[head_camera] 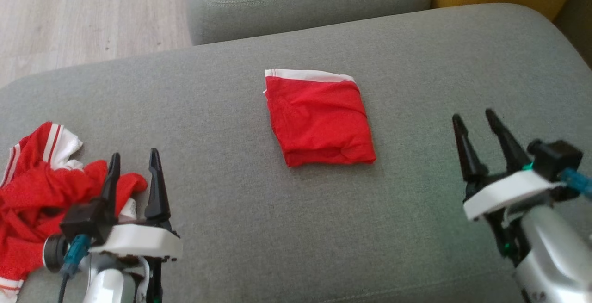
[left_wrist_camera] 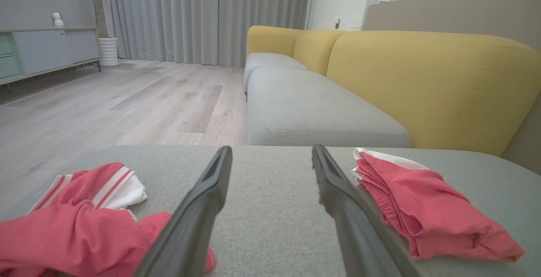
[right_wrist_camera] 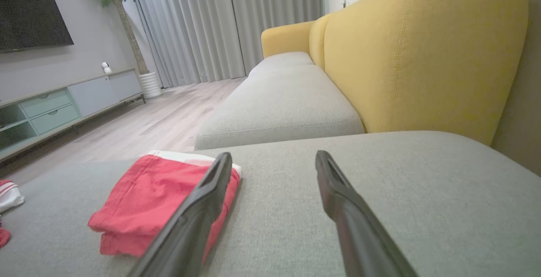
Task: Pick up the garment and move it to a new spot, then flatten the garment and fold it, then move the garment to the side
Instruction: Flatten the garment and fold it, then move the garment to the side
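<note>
Left end effector — right — both spread

A red garment is lying folded into a compact, roughly square packet at the middle of the grey cushion, with what seems to be a white band showing along its far edge. A second, red-and-white garment is sitting crumpled at the cushion's left edge, well apart.

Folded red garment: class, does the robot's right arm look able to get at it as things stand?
Probably yes. The folded red garment lies alone mid-cushion, and only bare grey cushion lies between it and the right arm, whose jaws stand open.
</note>
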Available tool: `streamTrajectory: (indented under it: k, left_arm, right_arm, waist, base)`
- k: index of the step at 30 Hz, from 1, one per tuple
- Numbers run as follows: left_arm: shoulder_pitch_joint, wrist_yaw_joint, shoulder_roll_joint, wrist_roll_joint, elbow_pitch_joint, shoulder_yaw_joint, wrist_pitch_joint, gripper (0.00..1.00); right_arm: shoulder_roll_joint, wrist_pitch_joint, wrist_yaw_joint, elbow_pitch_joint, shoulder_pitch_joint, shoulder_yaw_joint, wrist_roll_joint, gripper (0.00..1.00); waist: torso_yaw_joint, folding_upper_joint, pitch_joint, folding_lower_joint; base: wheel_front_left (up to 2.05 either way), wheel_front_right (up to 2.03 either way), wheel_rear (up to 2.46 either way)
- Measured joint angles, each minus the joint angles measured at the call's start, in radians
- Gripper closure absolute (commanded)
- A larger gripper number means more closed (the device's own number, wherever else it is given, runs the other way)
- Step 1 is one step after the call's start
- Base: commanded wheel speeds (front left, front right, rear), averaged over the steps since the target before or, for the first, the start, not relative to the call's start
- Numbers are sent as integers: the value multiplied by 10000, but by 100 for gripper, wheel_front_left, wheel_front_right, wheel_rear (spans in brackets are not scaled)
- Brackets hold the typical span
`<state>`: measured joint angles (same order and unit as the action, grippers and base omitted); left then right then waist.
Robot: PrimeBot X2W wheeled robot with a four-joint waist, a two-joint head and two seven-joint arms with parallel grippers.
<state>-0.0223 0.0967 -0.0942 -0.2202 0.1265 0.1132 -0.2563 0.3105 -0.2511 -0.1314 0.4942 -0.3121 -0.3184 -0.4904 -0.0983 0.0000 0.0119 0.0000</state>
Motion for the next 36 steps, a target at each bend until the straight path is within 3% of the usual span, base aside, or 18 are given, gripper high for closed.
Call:
streamTrajectory:
  k: [9, 19, 24, 29, 36]
  left_arm:
    - [3, -38, 15, 259, 242, -198, 0, 0]
    - [2, -188, 98, 343, 297, -247, 0, 0]
    - [-21, -265, 173, 416, 284, -174, 0, 0]
    - [-206, -328, 307, 414, 307, 29, 0, 0]
    - [-672, -360, 370, 412, 385, 107, 0, 0]
  right_arm:
    - [-464, 50, 0, -121, 372, 568, 763, 0]
    - [-476, 556, 0, -226, 361, 616, 968, 0]
    - [-487, 1710, 0, 132, -105, 50, 395, 0]
    - [-405, 2987, 0, 863, -1748, -696, -322, 0]
    - [-213, 4646, 0, 2800, -3793, -970, -1352, 0]
  waist:
    - [197, 0, -50, 0]
    - [411, 0, -13, 0]
    - [653, 0, 192, 0]
    - [1053, 0, 528, 0]
    - [1766, 0, 1036, 0]
  base:
    - [0, 0, 0]
    - [0, 0, 0]
    - [0, 0, 0]
    - [0, 0, 0]
    - [0, 0, 0]
